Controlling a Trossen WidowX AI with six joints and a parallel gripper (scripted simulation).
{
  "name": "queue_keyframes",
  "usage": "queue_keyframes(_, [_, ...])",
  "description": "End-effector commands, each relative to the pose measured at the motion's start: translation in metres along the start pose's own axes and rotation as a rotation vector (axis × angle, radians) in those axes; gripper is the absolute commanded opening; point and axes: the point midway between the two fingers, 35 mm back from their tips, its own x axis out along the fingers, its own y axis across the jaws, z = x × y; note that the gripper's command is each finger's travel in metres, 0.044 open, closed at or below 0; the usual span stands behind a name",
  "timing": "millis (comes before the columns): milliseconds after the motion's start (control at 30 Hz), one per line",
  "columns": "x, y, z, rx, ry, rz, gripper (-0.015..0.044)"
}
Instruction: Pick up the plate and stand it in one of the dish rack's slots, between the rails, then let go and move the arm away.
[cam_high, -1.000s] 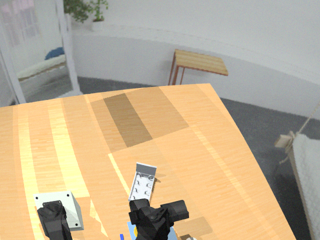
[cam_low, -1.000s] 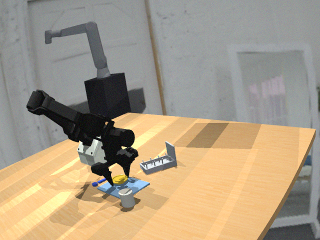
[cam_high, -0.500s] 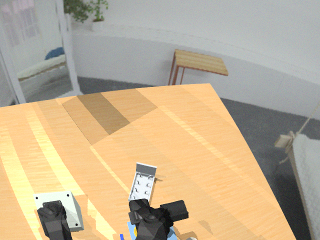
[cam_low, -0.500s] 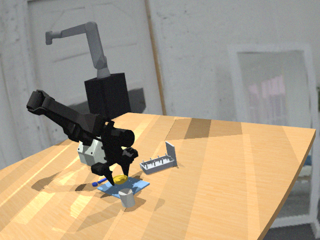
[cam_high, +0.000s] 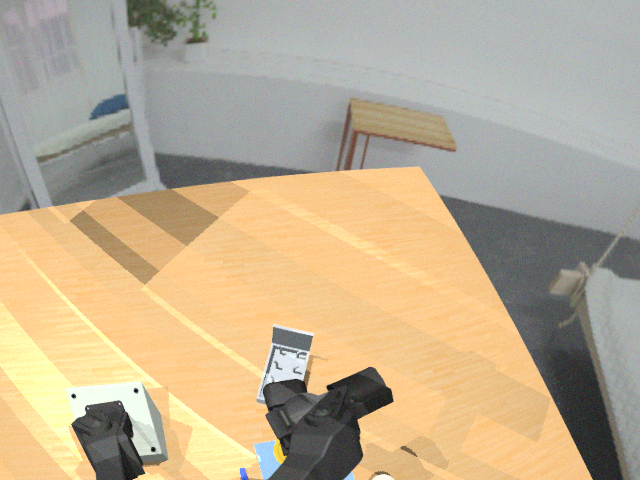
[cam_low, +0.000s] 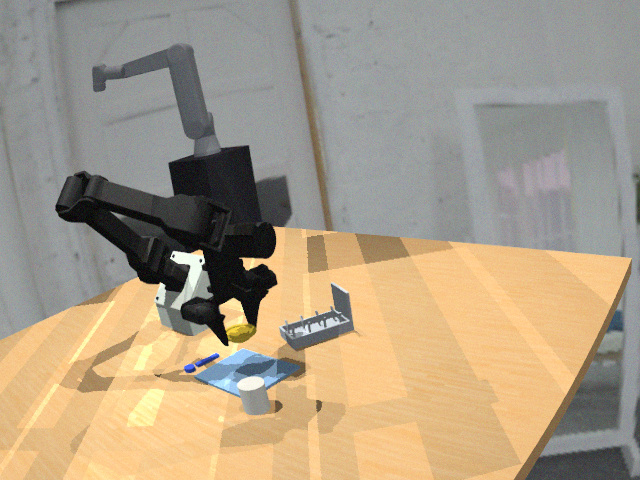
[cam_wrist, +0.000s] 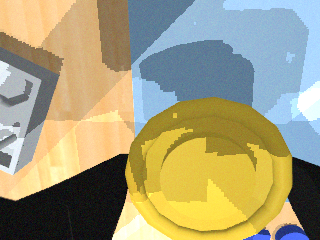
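The yellow plate (cam_low: 240, 333) (cam_wrist: 210, 185) (cam_high: 279, 450) is off the blue mat (cam_low: 222, 374) (cam_wrist: 200, 25) (cam_high: 264, 457), held a little above it and tilted. My gripper (cam_low: 240, 333) (cam_wrist: 200, 200) is shut on the plate, one black finger at each side of its rim. In the top view the arm hides the fingers. The grey dish rack (cam_low: 316, 328) (cam_high: 286, 361) (cam_wrist: 15, 125) stands on the table just beyond the mat, with its rails and short pegs empty and a raised end wall.
A white cup (cam_low: 253, 395) (cam_high: 382, 476) stands at the mat's near edge. A blue utensil (cam_low: 201, 361) (cam_wrist: 280, 232) (cam_high: 242, 472) lies beside the mat. The arm's white base block (cam_low: 178, 304) (cam_high: 139, 413) sits behind. The table edge runs along the right.
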Motion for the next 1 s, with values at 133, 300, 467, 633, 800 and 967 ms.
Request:
queue_keyframes(133, [-0.042, 0.003, 0.005, 0.005, -0.006, 0.008, 0.0])
queue_keyframes(300, [-0.065, 0.005, 0.006, 0.005, -0.005, 0.006, 0.0])
queue_keyframes(467, [-0.088, 0.006, 0.006, 0.005, -0.004, 0.0, 0.0])
queue_keyframes(633, [-0.109, 0.006, 0.005, 0.006, -0.003, -0.007, 0.0])
queue_keyframes(800, [-0.119, 0.006, 0.004, 0.007, -0.003, -0.012, 0.0])
queue_keyframes(967, [-0.119, 0.022, 0.001, 0.092, -0.004, -0.009, 0.0])
